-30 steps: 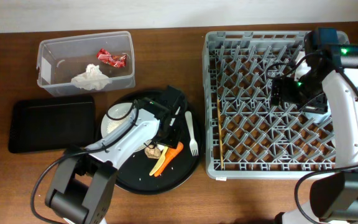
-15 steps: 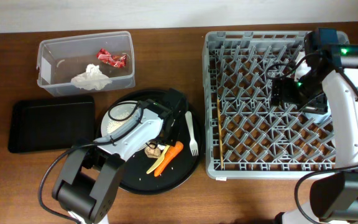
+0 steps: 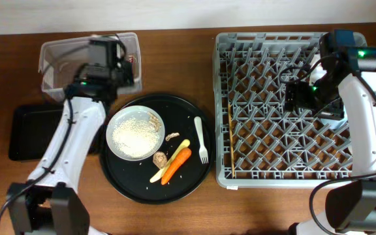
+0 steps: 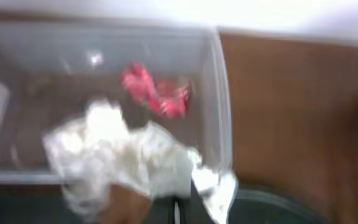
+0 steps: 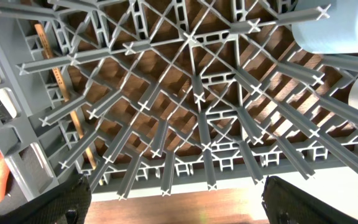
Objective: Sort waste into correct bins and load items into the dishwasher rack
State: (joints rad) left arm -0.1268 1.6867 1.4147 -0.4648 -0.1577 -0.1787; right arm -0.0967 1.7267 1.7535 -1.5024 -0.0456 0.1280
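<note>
Over the clear tub [image 3: 52, 59] hangs my left gripper [image 3: 104, 68], shut [image 4: 176, 213], with a white tissue between the fingers; that view is blurred. Below it in the tub lie the red wrapper [image 4: 157, 94] and white tissue [image 4: 126, 155]. On the round black tray [image 3: 132, 186] sit the white plate [image 3: 119, 149] with beige grains [image 3: 136, 132], the carrot [image 3: 177, 164], a yellow utensil [image 3: 166, 164], a brown lump [image 3: 160, 158] and the white fork [image 3: 200, 138]. My right gripper [image 3: 302, 98] hovers wide open [image 5: 176, 202] over the grey rack [image 3: 266, 166], holding nothing.
The shallow black tray [image 3: 52, 132] lies left of the round tray. Chopsticks [image 5: 59, 87] rest along the rack's left side. A light blue cup [image 5: 344, 28] stands among the pegs beside my right gripper. A small beige scrap [image 3: 172, 136] lies by the plate.
My left gripper closed on the round tray, then swung up and left to the clear tub, uncovering the plate. The right arm has stayed still.
</note>
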